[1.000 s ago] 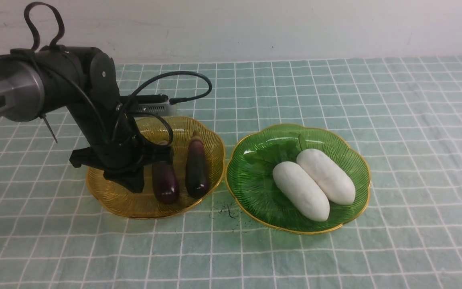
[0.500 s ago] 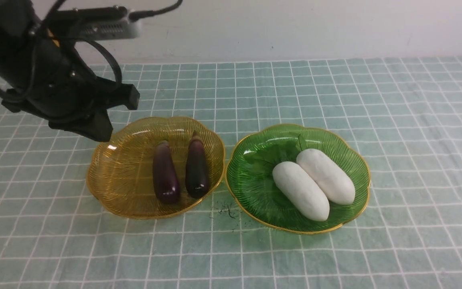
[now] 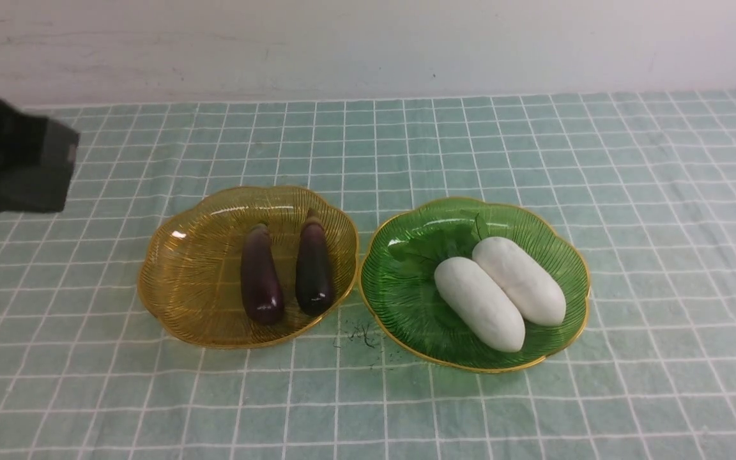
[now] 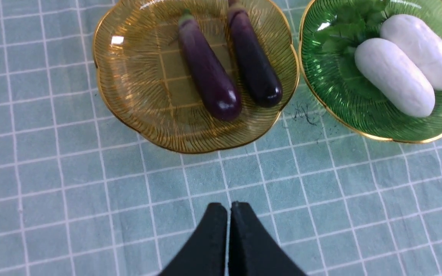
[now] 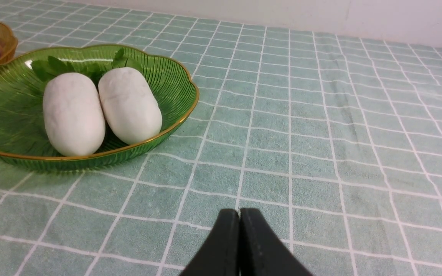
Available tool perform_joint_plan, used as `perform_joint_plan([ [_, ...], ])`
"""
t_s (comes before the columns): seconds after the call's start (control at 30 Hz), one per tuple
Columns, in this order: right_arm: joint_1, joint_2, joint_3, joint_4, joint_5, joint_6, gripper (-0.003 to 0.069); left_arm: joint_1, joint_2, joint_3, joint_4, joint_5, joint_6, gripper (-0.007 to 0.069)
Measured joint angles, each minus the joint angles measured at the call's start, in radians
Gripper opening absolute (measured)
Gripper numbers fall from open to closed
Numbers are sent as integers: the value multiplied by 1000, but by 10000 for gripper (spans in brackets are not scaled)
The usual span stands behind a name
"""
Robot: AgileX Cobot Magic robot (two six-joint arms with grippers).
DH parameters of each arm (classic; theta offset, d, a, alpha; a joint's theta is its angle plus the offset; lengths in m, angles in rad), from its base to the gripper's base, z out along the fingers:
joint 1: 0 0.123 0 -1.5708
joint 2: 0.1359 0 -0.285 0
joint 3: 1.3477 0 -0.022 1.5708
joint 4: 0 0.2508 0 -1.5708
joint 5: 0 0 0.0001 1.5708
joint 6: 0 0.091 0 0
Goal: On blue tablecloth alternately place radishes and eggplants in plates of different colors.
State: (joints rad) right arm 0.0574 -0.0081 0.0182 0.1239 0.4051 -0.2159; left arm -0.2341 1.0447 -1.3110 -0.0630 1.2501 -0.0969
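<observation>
Purple glossy eggplants [image 3: 285, 271] in amber ribbed plate [image 3: 189, 287], white radishes [image 3: 499, 291] in green ribbed plate [image 3: 406, 294]; left end effector [image 4: 228, 209] and right end effector [image 5: 239, 214] both closed, empty.

Left pincer [image 4: 228, 209]: two matte black, smooth plastic fingers, wedge-shaped, tapering to rounded tips. Right pincer [image 5: 239, 214]: the same matte black tapered pair. In the front view, a blurred black arm housing [image 3: 10, 163] shows at the edge.

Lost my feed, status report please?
Left gripper and right gripper shut, empty. Eggplants in amber plate, radishes in green plate. Nothing obstructing.
</observation>
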Motion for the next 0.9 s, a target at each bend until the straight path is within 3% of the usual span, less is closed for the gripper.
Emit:
perform_joint_plan([
  [0.07,0,0,0,0,0,0,-15,0,-90,79,-9,-23,0,-8],
  [0.17,0,0,0,0,0,0,-15,0,-297,321,-41,-213,0,-8],
  [0.3,0,0,0,0,0,0,-15,0,-446,488,-44,-376,0,-8],
  [0.4,0,0,0,0,0,0,-15,0,-597,691,-49,-614,0,-8],
  [0.57,0,0,0,0,0,0,-15,0,-713,845,-52,-834,0,-8],
  [0.9,0,0,0,0,0,11,-15,0,-734,963,-52,-844,0,-8],
])
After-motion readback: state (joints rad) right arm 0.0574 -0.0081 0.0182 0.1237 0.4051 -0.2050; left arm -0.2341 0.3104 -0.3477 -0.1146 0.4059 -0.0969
